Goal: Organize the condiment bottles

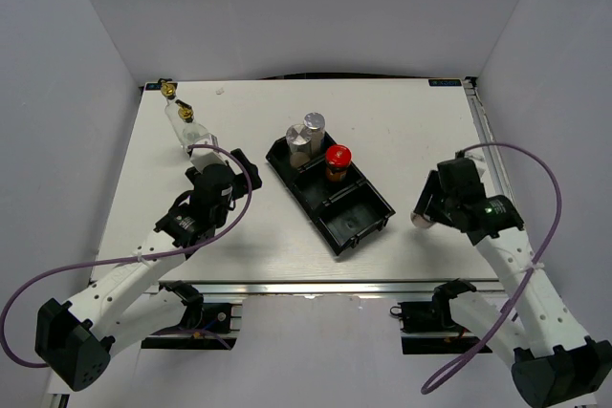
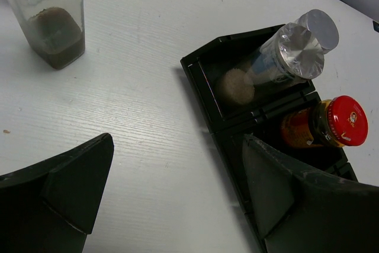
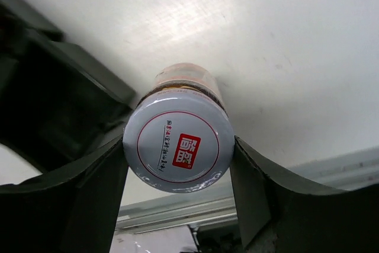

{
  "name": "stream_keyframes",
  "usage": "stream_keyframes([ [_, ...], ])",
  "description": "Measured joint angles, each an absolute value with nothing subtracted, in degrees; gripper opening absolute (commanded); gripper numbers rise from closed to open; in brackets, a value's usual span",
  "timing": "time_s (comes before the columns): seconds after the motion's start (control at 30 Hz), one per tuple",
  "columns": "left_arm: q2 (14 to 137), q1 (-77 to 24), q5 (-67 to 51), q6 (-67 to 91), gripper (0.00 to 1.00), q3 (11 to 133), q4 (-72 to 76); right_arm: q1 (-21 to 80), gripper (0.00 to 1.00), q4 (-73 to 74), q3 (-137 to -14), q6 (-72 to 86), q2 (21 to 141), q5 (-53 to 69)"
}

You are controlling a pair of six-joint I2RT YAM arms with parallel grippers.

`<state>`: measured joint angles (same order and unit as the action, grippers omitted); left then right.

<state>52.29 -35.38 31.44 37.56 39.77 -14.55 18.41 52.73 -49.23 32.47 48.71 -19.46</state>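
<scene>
My right gripper [image 3: 178,153] is shut on a small jar with a white-and-red lid [image 3: 179,142], one finger pressed on each side of the lid. Seen from above, that jar [image 1: 420,221] is at the table's right front, under the right gripper [image 1: 426,212]. A long black tray [image 1: 357,224] holds two silver-capped shakers [image 1: 307,133] in its far compartment and a red-capped brown jar [image 1: 337,161] in the middle one. Two clear glass bottles with gold spouts [image 1: 181,114] stand at the far left. My left gripper [image 2: 176,146] hangs open over bare table between a glass bottle [image 2: 55,31] and the tray [image 2: 201,64].
The tray's near compartment holds nothing. An aluminium rail [image 3: 195,208] runs along the table's front edge just below the held jar. White walls close in the table on the left, right and back.
</scene>
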Motion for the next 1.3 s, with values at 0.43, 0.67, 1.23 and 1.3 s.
stream_keyframes([
  [0.43, 51.9, -35.4, 31.5, 37.4, 0.98, 39.8, -14.6, 41.9, 0.03, 43.8, -68.0, 21.7, 63.8, -16.3],
  [0.67, 51.9, -35.4, 33.3, 37.5, 0.98, 39.8, -15.5, 50.8, 0.02, 37.2, -77.9, 15.8, 80.5, -16.0],
  [1.23, 53.3, -35.4, 41.5, 40.1, 0.98, 42.4, -21.3, 49.6, 0.03, 27.6, -81.7, 11.8, 99.4, -17.6],
  [1.3, 53.4, -35.4, 42.6, 40.5, 0.98, 42.7, -22.1, 48.8, 0.06, 27.0, -81.6, 12.0, 100.4, -17.4],
])
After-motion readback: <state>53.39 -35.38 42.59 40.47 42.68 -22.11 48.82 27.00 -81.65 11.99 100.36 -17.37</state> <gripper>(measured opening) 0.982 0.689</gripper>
